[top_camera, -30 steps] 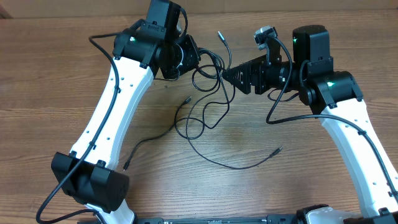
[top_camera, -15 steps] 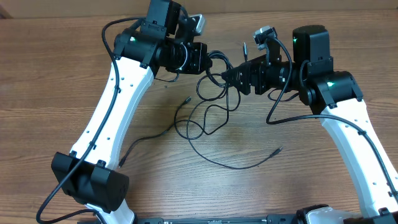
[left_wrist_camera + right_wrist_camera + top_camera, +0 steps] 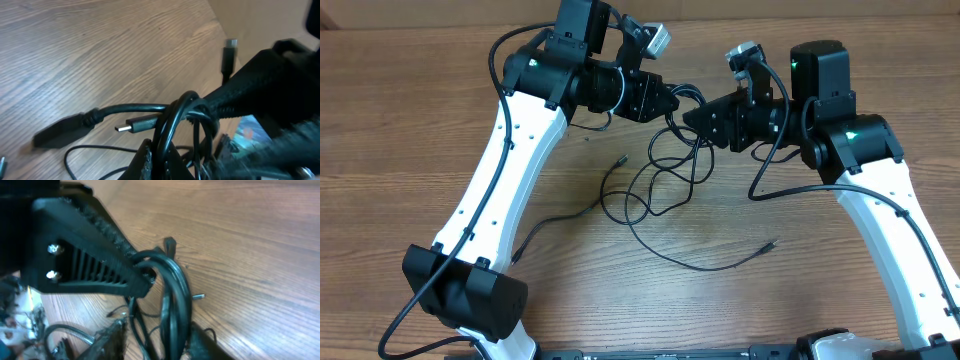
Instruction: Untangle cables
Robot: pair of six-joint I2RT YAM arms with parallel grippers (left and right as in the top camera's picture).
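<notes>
The cables [image 3: 665, 170] are thin black cords, bunched up between the two grippers and trailing in loops down to the table. My left gripper [image 3: 667, 100] is shut on a couple of looped strands [image 3: 172, 120], which rise from between its jaws [image 3: 160, 162]. A silvery-tipped plug [image 3: 134, 125] hangs just beyond them. My right gripper [image 3: 692, 115] faces the left one, almost touching it. In the right wrist view its jaws [image 3: 157, 339] stand partly open around the cable bundle [image 3: 175, 310], which lies against the right finger [image 3: 200, 342]; a gap remains on the left side.
Loose cable ends lie on the wooden table [image 3: 400, 120]: one at centre left [image 3: 620, 158], one at lower right [image 3: 772, 242], one near the left arm's base [image 3: 520, 258]. The white arms [image 3: 490, 190] flank the tangle on both sides.
My left gripper has swung right and up with the held strands, meeting the right gripper. The loops have drawn toward the middle. The right jaws have narrowed around the bundle.
</notes>
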